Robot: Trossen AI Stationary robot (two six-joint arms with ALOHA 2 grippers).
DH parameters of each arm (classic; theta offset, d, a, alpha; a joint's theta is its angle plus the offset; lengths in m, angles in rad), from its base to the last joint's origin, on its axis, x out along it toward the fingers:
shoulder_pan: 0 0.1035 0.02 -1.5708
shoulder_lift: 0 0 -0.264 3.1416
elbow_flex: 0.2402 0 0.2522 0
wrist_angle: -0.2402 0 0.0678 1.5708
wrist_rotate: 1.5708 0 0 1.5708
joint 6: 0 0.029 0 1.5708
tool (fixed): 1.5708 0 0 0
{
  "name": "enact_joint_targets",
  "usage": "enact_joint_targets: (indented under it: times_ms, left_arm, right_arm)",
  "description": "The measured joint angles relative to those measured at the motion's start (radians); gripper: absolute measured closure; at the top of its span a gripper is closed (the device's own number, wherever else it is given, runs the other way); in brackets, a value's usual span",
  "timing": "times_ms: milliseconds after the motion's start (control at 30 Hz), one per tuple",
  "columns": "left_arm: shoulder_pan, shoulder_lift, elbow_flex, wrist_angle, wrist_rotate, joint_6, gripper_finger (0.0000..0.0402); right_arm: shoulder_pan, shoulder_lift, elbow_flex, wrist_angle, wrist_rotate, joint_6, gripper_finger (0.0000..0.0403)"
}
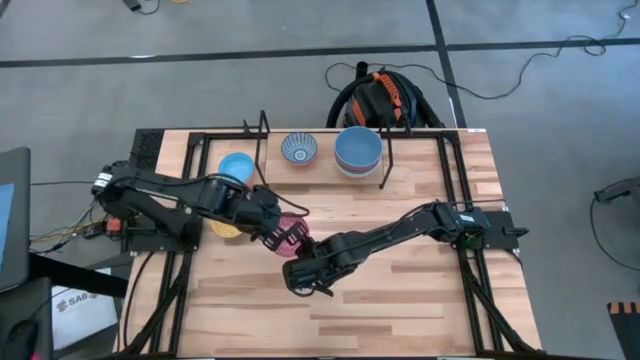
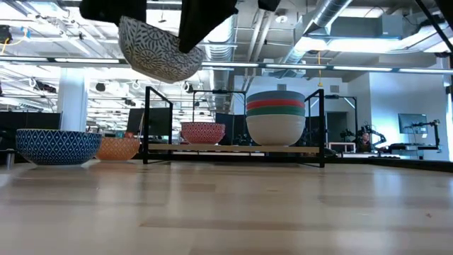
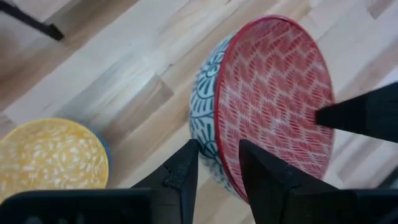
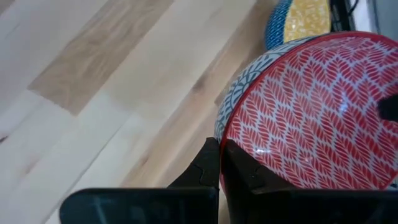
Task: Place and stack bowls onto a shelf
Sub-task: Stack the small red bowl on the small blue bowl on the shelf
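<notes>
A bowl [image 3: 273, 99], red-patterned inside and blue-white patterned outside, hangs in the air over the table's middle [image 1: 291, 231], left of the shelf in the low view [image 2: 159, 51]. My right gripper [image 4: 219, 163] is shut on its rim and reaches in from the right [image 1: 300, 255]. My left gripper [image 3: 219, 167] comes from the left [image 1: 278, 233], open, with one finger on each side of the same rim. The low black shelf [image 2: 233, 148] stands at the far edge. It holds a blue-white patterned bowl [image 1: 299, 149] and a stack of bowls [image 1: 358, 150]. My right gripper pinches the bowl's rim [image 4: 225, 140], one finger inside the bowl and one outside. The fingers slant down at it from the table's near right. The bowl is lifted clear of the table and tilted. My left gripper has the rim [image 3: 219, 146] between its fingers; whether they touch it I cannot tell.
A yellow bowl [image 1: 228, 228] with a blue outside sits on the table under my left arm, and a light blue bowl [image 1: 236, 166] sits left of the shelf. Black rails [image 1: 452, 180] run along both sides. Bare wood [image 1: 400, 310] lies toward the near edge.
</notes>
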Motion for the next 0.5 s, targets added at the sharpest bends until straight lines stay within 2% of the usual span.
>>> enact_joint_targets:
  times_ms: [200,400,500]
  left_arm:
    - [0.001,0.046,0.002,0.018,0.009,0.054,0.0319]
    - [0.008,0.047,0.002,0.044,-0.012,0.061,0.0387]
    - [0.017,0.047,0.005,0.043,-0.016,0.064,0.0394]
  right_arm:
    - [0.01,-0.004,-0.002,-0.024,-0.014,0.001,0.0378]
    - [0.01,-0.013,-0.002,-0.048,-0.022,0.011,0.0378]
    - [0.007,-0.015,-0.002,-0.054,-0.021,0.007,0.0378]
